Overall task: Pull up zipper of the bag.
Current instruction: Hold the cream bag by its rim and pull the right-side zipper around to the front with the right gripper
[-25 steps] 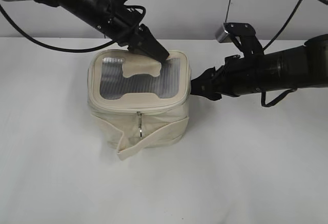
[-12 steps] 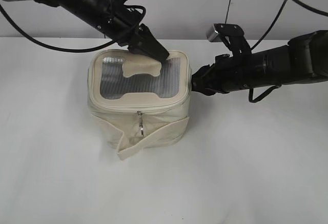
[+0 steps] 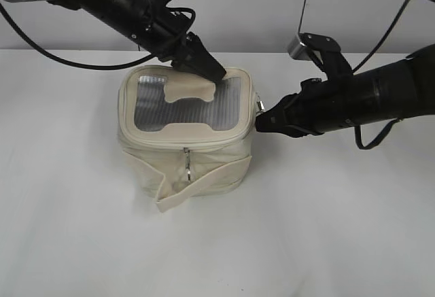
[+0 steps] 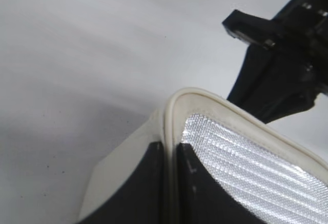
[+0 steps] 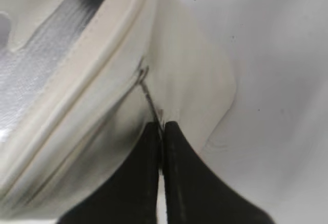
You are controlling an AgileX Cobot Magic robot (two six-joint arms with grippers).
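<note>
Right gripper (image 3: 262, 119) pulls back a little from the bag (image 3: 185, 134) versus 0.5 s ago, and a silver slider with its ring pull (image 3: 259, 104) now shows at the bag's right top corner, just ahead of the tips. Right wrist view: the 2 black fingers are pressed together on the thin metal pull (image 5: 151, 103), drawn taut from the slider on the zipper (image 5: 110, 88) track, which runs away up and left of the tips along the rim. Judgement: grip is holding, slider has started to travel, zip run still mostly to go.

Left gripper (image 3: 211, 71) hardly moves; it stays on the rear rim of the bag, fingers (image 4: 190, 183) straddling the cream rim piping (image 4: 170, 131), 1 each side, clamped on it to brace the bag. Mesh window (image 3: 187, 103) lies just past its tips. A 2nd slider (image 3: 185, 163) hangs at the front, well apart from both grippers. Risk: the thin pull slipping out of the tips.
</note>
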